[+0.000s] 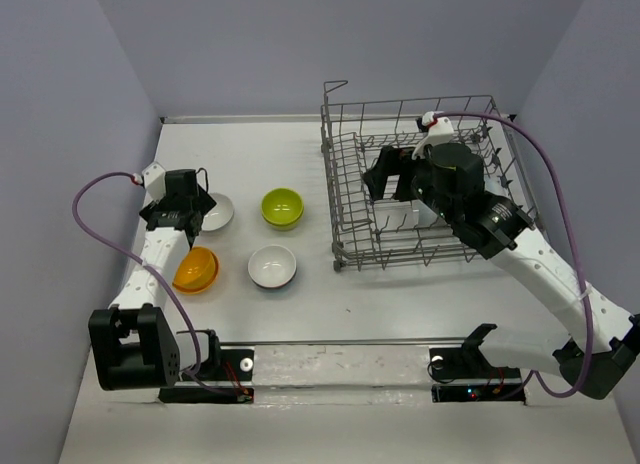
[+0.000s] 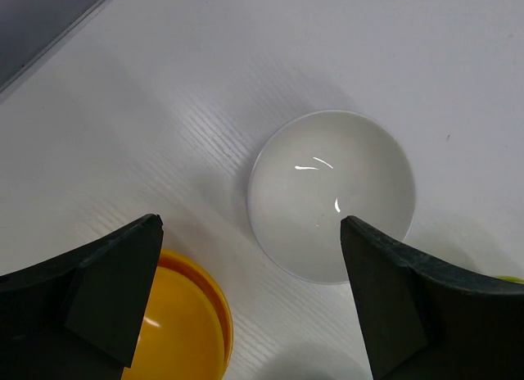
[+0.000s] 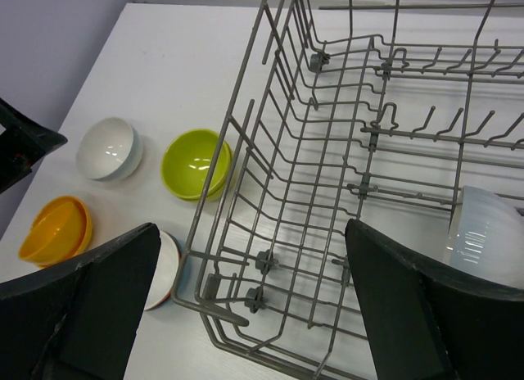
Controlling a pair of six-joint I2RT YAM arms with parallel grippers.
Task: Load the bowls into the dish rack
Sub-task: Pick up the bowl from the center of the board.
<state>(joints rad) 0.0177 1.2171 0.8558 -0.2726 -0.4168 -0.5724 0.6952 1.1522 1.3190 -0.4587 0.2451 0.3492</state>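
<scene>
Five bowls rest on the table left of the dish rack (image 1: 415, 179): a white bowl (image 1: 217, 212), a lime bowl (image 1: 282, 207), an orange bowl (image 1: 196, 270) tipped inside another orange bowl, and another white bowl (image 1: 272, 266). My left gripper (image 1: 192, 220) hovers open just above the far white bowl (image 2: 332, 196), with the orange bowls (image 2: 176, 327) by its left finger. My right gripper (image 1: 385, 179) hangs open and empty over the rack's left part (image 3: 270, 192). A ribbed white bowl (image 3: 487, 232) lies inside the rack. The right wrist view also shows the lime bowl (image 3: 195, 163) and the orange bowls (image 3: 56, 228).
The rack's upright tines (image 3: 426, 126) and tall wire walls stand below my right gripper (image 3: 251, 228). Purple walls close in the table at left and back. Both arm bases sit on the rail (image 1: 330, 359) at the near edge.
</scene>
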